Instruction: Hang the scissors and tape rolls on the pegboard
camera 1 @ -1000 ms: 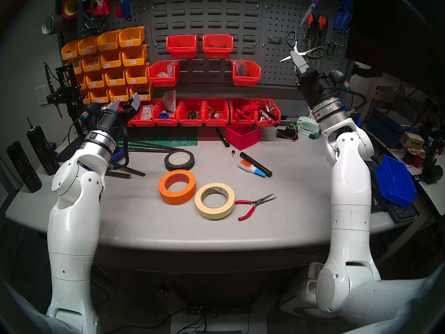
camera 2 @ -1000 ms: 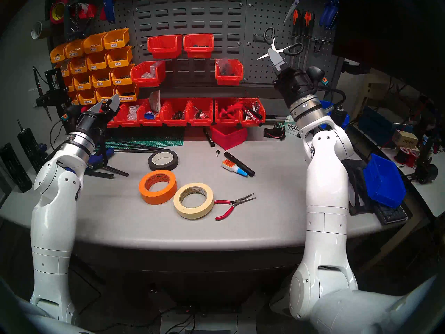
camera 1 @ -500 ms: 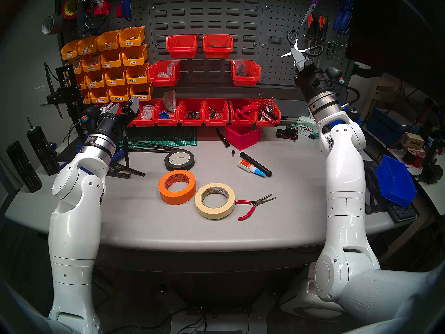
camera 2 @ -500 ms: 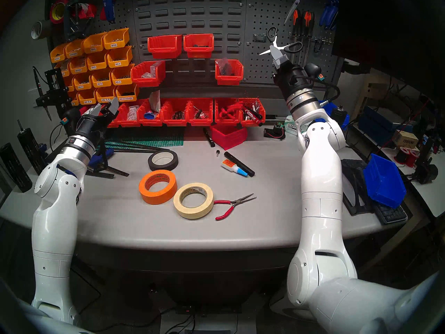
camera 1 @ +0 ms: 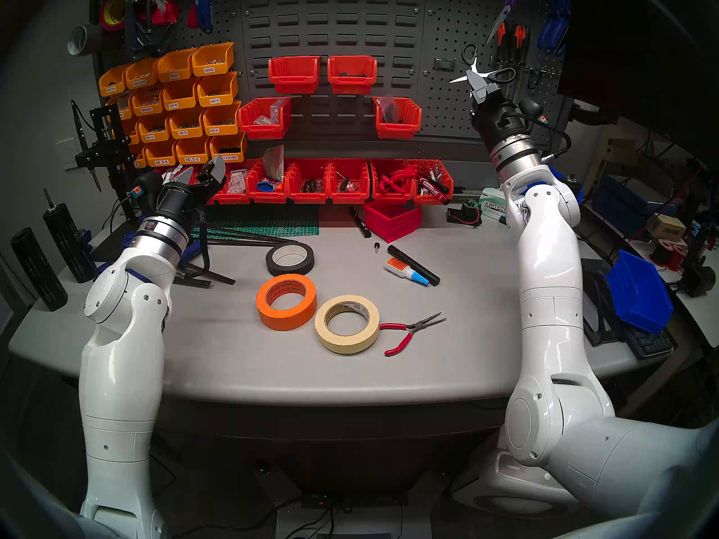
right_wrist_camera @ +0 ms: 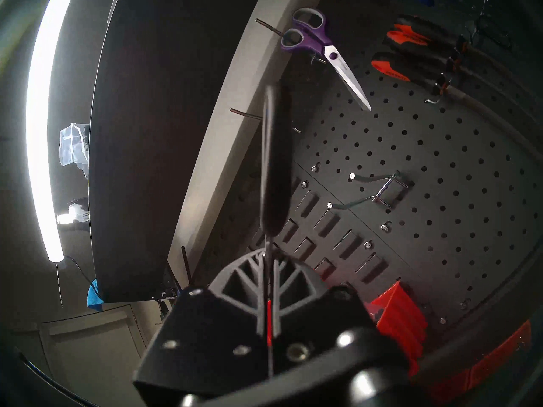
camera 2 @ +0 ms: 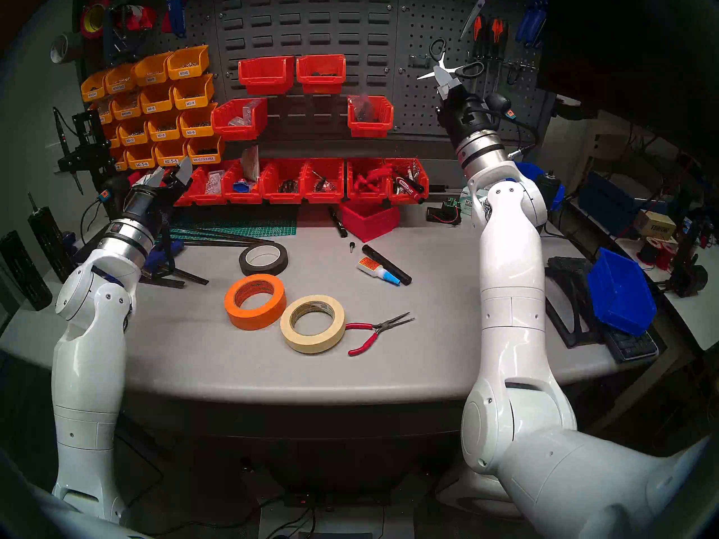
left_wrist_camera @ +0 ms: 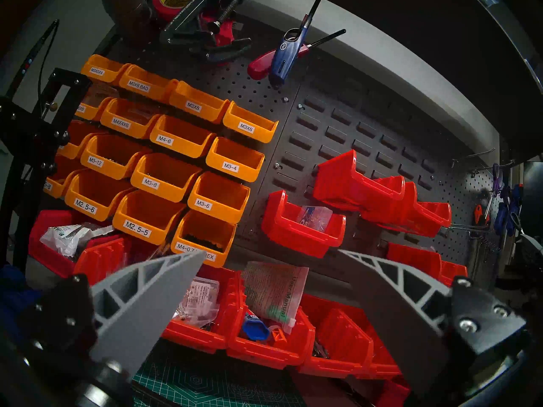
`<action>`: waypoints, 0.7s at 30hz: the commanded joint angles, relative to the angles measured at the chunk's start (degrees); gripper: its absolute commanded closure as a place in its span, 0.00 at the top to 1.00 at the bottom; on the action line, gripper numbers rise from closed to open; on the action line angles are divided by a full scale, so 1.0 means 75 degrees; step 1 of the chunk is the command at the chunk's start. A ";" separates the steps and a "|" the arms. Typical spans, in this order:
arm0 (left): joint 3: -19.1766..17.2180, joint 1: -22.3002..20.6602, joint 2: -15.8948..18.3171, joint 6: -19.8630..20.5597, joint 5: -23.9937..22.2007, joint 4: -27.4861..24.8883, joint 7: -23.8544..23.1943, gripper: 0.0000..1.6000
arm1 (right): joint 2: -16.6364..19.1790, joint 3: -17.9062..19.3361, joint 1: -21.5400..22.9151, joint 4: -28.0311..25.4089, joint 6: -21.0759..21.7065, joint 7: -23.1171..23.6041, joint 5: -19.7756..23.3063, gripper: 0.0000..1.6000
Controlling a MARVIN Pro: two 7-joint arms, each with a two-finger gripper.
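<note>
The left gripper (camera 1: 202, 170) waits with its jaws wide apart and empty. All three tape rolls, the wide orange roll (camera 1: 286, 301), the slimmer cream roll (camera 1: 347, 324) and a black roll, lie flat on the grey table (camera 1: 218, 351), not hung. The right gripper (camera 1: 479, 84) is clenched on the open black-handled scissors (camera 1: 484, 68), at the perforated metal pegboard (camera 1: 443, 110) near a wire hook (right_wrist_camera: 379, 189), apparently not hung yet.

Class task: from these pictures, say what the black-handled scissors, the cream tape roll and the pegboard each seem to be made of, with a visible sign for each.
Scissors: blades look like bare metal, bright and shiny; loop handles probably black plastic.
Cream tape roll: matte, paper-like masking tape on a printed core, likely cardboard.
Pegboard: seemingly painted sheet metal, dark grey, evenly punched with holes.
</note>
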 commanded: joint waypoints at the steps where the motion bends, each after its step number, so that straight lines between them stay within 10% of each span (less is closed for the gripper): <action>1: -0.0004 -0.0192 0.0033 -0.0090 0.0018 -0.0276 -0.0029 1.00 | 0.0051 -0.0107 0.0766 0.0121 -0.0088 -0.0087 0.0154 0.00; 21: -0.0019 -0.0212 -0.0026 -0.0155 0.0140 -0.0308 0.0169 1.00 | 0.0027 -0.0347 0.1693 0.1609 -0.0230 0.0098 0.0396 0.00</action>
